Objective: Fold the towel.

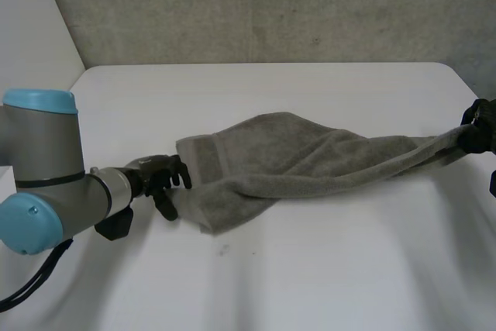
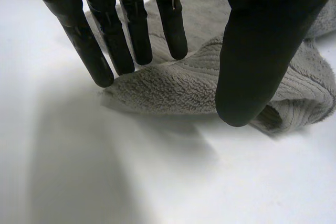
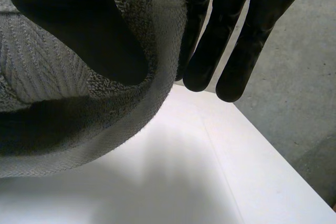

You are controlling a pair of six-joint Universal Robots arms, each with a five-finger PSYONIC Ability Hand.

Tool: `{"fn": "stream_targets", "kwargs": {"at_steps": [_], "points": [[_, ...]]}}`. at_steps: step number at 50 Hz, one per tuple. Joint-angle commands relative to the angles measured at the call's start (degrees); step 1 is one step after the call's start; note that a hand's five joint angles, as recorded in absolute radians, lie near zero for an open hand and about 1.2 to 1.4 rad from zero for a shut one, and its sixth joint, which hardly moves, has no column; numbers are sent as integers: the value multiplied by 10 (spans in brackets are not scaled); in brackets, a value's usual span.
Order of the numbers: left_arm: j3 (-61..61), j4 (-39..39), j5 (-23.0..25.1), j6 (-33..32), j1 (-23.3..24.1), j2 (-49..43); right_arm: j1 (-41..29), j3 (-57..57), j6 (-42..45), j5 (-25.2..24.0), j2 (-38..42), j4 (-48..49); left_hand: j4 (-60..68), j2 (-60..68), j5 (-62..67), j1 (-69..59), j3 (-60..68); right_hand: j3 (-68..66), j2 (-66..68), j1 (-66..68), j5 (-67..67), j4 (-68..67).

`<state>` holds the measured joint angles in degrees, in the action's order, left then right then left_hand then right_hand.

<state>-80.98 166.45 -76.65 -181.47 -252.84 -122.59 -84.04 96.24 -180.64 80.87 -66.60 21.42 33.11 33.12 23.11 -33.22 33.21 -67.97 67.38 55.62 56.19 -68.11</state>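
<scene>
Left hand [image 1: 159, 177] at rumpled grey towel [image 1: 287, 156], taut toward right hand [image 1: 480, 134].

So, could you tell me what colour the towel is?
The towel is plain grey, clearest in the head view.

left arm [image 1: 46, 184]: grey joints, light-blue caps, reaching in low | black left hand [image 1: 159, 174]: fingers [image 2: 134, 30] straight, spread, thumb apart | black right hand [image 1: 480, 133]: thumb and fingers pinching grey terry towel [image 1: 310, 156]
</scene>
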Motion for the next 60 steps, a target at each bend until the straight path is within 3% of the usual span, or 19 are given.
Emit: {"fn": "stream_targets", "kwargs": {"at_steps": [1,9,11,15,21,23,29,31,36,41,43,46,47,48,50,51,53,56,60], "points": [[3,5,0,-2,1,-19,0,-4,3,0,-2,-10,54,53,54,-53,53,-120,126,244,138,-119],[18,37,0,-2,2,-34,-4,-6,10,-5,-4,-19,181,181,181,-180,181,-120,126,244,138,-119],[27,60,0,-1,2,-39,-5,-7,13,-5,-5,-20,322,322,322,-321,321,-120,126,244,138,-119],[40,83,-4,-1,2,-52,-8,-16,39,-5,-5,-19,468,468,468,-467,467,-120,126,244,138,-119],[104,104,-6,-21,2,-79,-31,-56,82,-5,-2,-17,469,469,469,-468,468,-120,126,244,138,-119],[144,110,-12,-42,2,-83,-70,-129,94,5,7,-18,469,469,469,-468,468,-120,126,244,138,-119],[357,161,-70,-114,2,-78,-111,-270,84,10,22,-13,469,469,469,-468,468,-120,126,244,138,-119],[404,185,-82,-111,2,-70,-120,-356,47,14,22,-7,469,469,469,-468,468,-120,126,244,138,-119],[453,244,-94,-99,0,-27,-118,-409,-45,17,14,42,469,469,469,-468,468,-120,126,244,138,-119],[376,252,-95,-79,-2,31,-116,-372,-109,6,-7,70,469,469,469,-468,468,-120,126,244,138,-119],[272,256,-93,-70,-10,75,-114,-345,-119,-5,-14,66,469,469,469,-468,468,-120,126,244,138,-119],[160,262,-91,-69,-16,110,-96,-282,-116,-63,-28,48,469,469,469,-468,468,-120,126,244,138,-119],[159,262,-91,-69,-16,111,-83,-249,-111,-103,-34,35,469,469,469,-468,468,-120,126,244,138,-119],[105,267,-90,-69,-21,122,-83,-249,-111,-103,-34,35,469,469,469,-468,468,-120,126,244,138,-119],[49,273,-89,-69,-28,131,-52,-176,-96,-186,-40,8,469,469,469,-468,468,-120,126,244,138,-119],[-9,280,-85,-71,-36,141,-52,-176,-96,-186,-40,8,469,469,469,-468,468,-120,126,244,138,-119],[-64,289,-82,-73,-41,154,-30,-97,-57,-249,-70,-26,469,469,469,-468,468,-120,126,244,138,-119],[-161,314,-62,-74,-43,169,-22,-58,-28,-274,-84,-43,469,469,469,-468,468,-120,126,244,138,-119],[-237,341,-38,-75,-45,166,-16,40,93,-300,-84,-84,469,469,469,-468,468,-120,126,244,138,-119]]}}
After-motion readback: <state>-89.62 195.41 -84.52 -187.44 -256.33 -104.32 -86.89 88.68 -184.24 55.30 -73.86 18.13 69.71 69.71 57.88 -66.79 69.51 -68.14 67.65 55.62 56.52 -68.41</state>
